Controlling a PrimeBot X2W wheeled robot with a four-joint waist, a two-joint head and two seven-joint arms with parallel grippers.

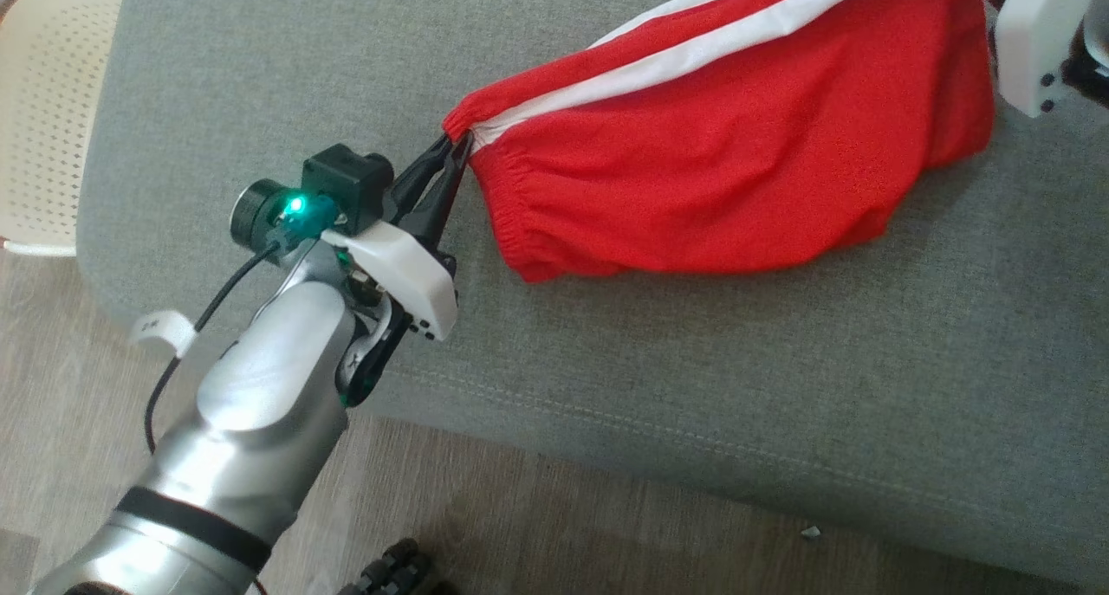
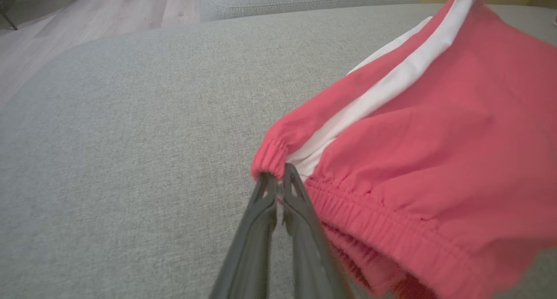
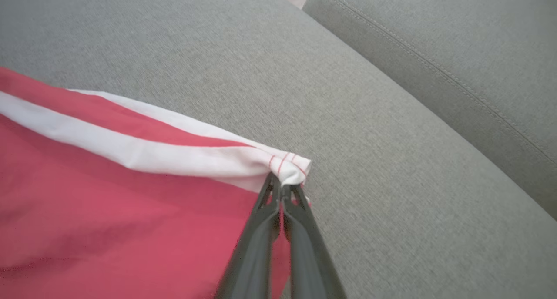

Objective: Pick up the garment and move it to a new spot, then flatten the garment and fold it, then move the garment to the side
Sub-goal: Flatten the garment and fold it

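a home living room: grey fabric sofa [image 1: 658, 378], wood-plank floor [image 1: 537, 526], pale perforated basket [image 1: 43, 119].

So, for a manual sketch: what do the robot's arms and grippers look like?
Left arm: silver forearm, black band, thin black cable. Its white housing carries a black camera with a green light. Left gripper and right gripper each have two long dark fingers. The right arm's housing is white too.
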